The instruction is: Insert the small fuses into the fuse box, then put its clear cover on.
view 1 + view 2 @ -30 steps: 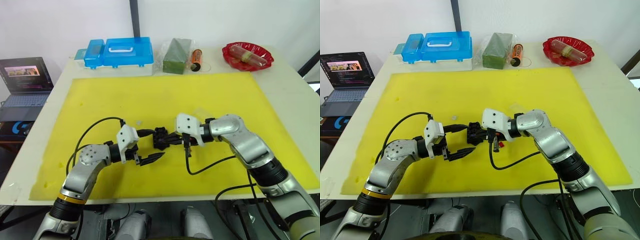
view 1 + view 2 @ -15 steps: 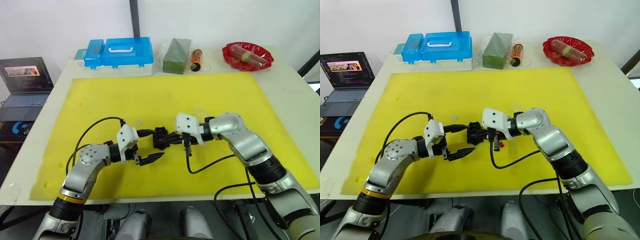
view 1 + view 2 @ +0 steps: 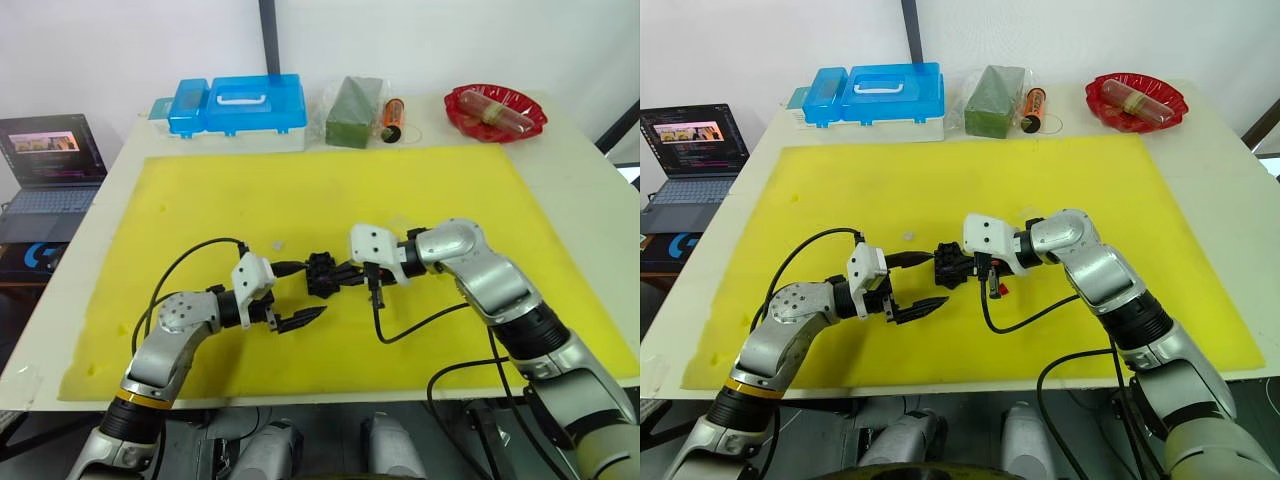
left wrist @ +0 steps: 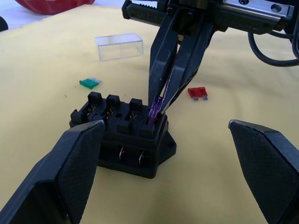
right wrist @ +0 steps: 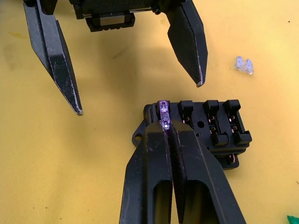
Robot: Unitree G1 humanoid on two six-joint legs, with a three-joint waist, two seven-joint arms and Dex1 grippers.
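The black fuse box (image 4: 124,135) sits on the yellow mat between both grippers. My right gripper (image 5: 168,125) is shut on the greyish-purple fuse (image 5: 163,110), whose lower end stands in the box's end slot. My left gripper (image 3: 308,290) is open, one finger beside the box and the other out past its end, and touching nothing. On the mat lie a green fuse (image 4: 88,83), a red fuse (image 4: 197,92) and a pale fuse (image 5: 244,65). Beyond them the clear cover (image 4: 119,45) rests on the mat.
The yellow mat (image 3: 450,190) covers most of the white table. At the back edge stand a blue case (image 3: 238,105), a green block (image 3: 353,112), an orange cylinder (image 3: 391,118) and a red bowl (image 3: 495,110). A laptop (image 3: 50,160) sits off the left side.
Both arms have shifted only slightly. The right gripper still holds the purple fuse at the box's end slot, and the left gripper stays open.
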